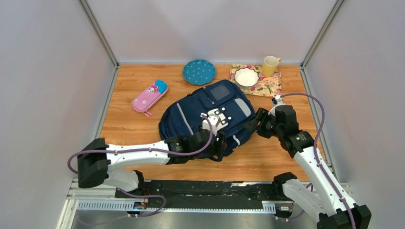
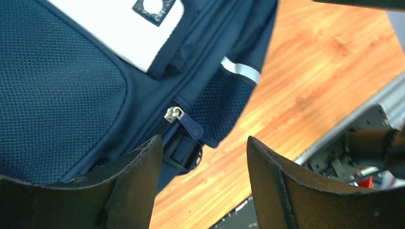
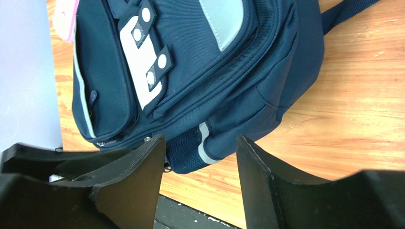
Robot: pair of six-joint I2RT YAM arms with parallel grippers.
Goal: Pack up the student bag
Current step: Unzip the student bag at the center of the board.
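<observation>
The student bag (image 1: 210,119) is a navy backpack lying flat mid-table, front up, with a white patch (image 1: 213,118) and a grey top panel. My left gripper (image 1: 220,143) is open and empty at the bag's near edge. In the left wrist view the bag (image 2: 62,95) fills the left side, and a metal zip pull (image 2: 174,114) with a blue tab sits just beyond my open left gripper (image 2: 204,157). My right gripper (image 1: 255,125) is open and empty at the bag's right side. In the right wrist view it (image 3: 200,157) is open over the bag's (image 3: 191,62) side mesh pocket.
A pink pencil case (image 1: 149,97) lies left of the bag. A teal plate (image 1: 198,71) sits at the back. A white bowl (image 1: 246,76) and a yellow mug (image 1: 270,65) stand on a floral mat (image 1: 268,87) at the back right. Grey walls enclose the table.
</observation>
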